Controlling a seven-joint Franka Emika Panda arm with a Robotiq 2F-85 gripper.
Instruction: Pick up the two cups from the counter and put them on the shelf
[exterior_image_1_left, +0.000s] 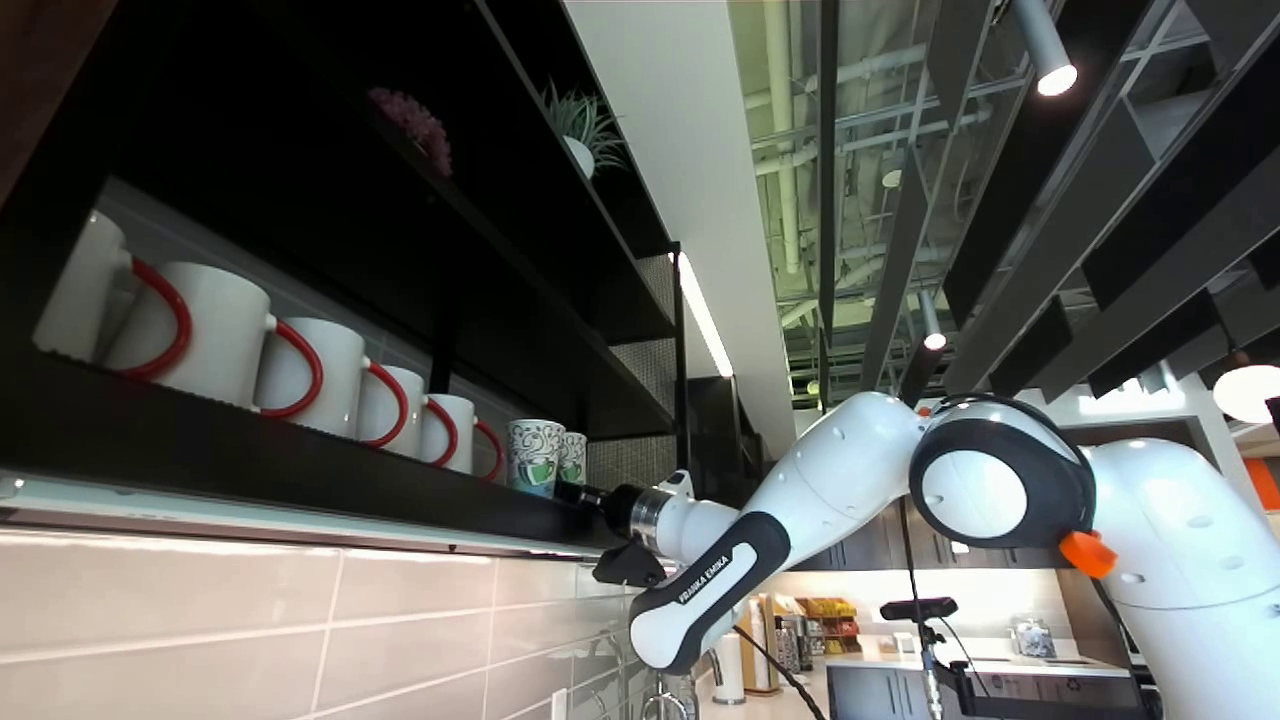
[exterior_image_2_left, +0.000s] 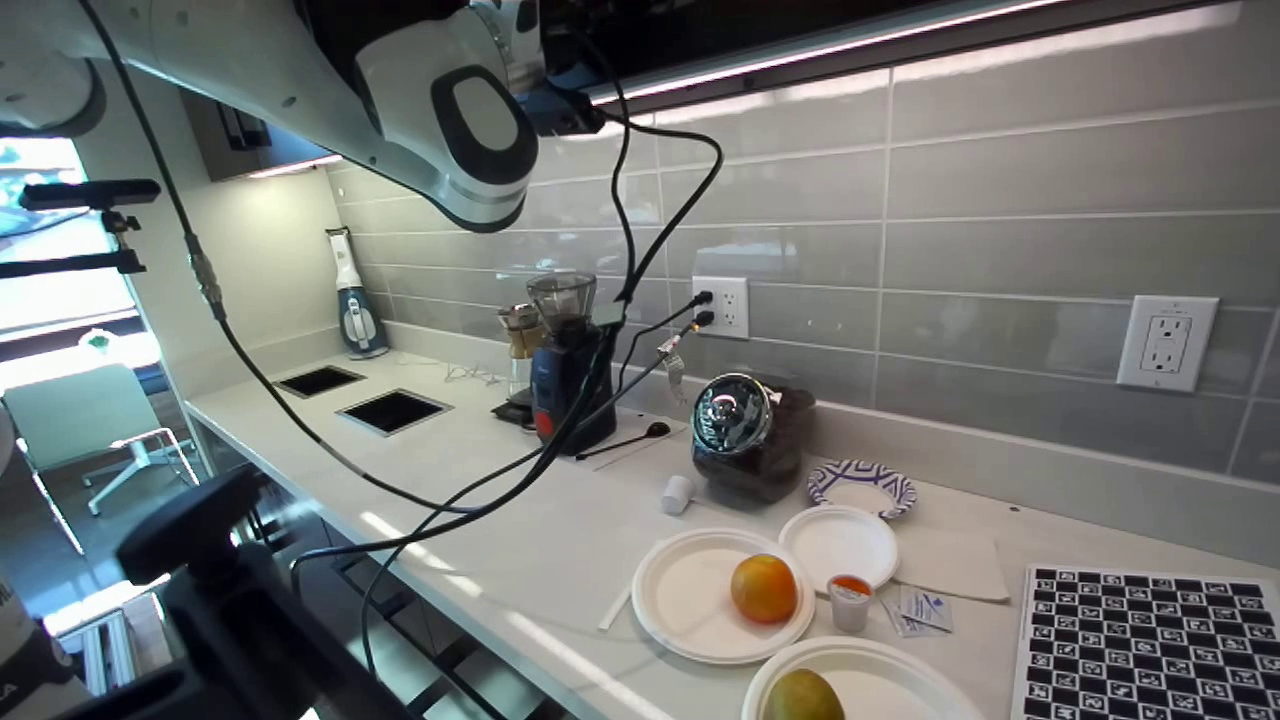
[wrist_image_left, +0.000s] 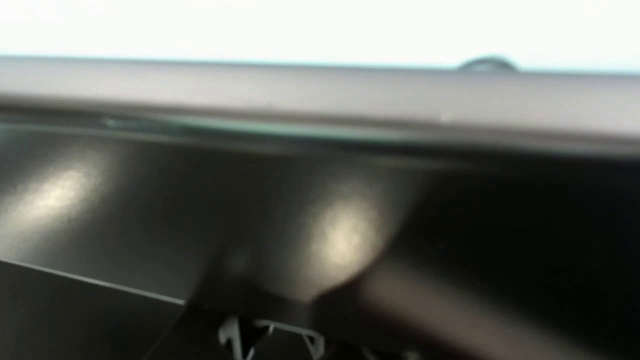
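The two cups stand upright side by side at the far end of the dark lower shelf (exterior_image_1_left: 300, 470). The nearer cup (exterior_image_1_left: 535, 452) is whitish with dark swirls, a green cup motif and a bluish base. The farther cup (exterior_image_1_left: 573, 455) has a like pattern and is partly hidden behind it. My gripper (exterior_image_1_left: 580, 493) is at the shelf's front edge, close beside the cups' bases; whether it touches them cannot be told. Its fingers are small and dark, so their opening is unclear. The wrist view shows a blurred dark surface below a bright band, with no cup visible.
White mugs with red handles (exterior_image_1_left: 310, 375) line the same shelf. An upper shelf tier (exterior_image_1_left: 560, 330) hangs above. Below, the counter (exterior_image_2_left: 480, 600) holds plates, an orange (exterior_image_2_left: 764, 588), a dark jar (exterior_image_2_left: 755, 440) and a grinder (exterior_image_2_left: 575, 380). Cables (exterior_image_2_left: 620, 280) hang from the arm.
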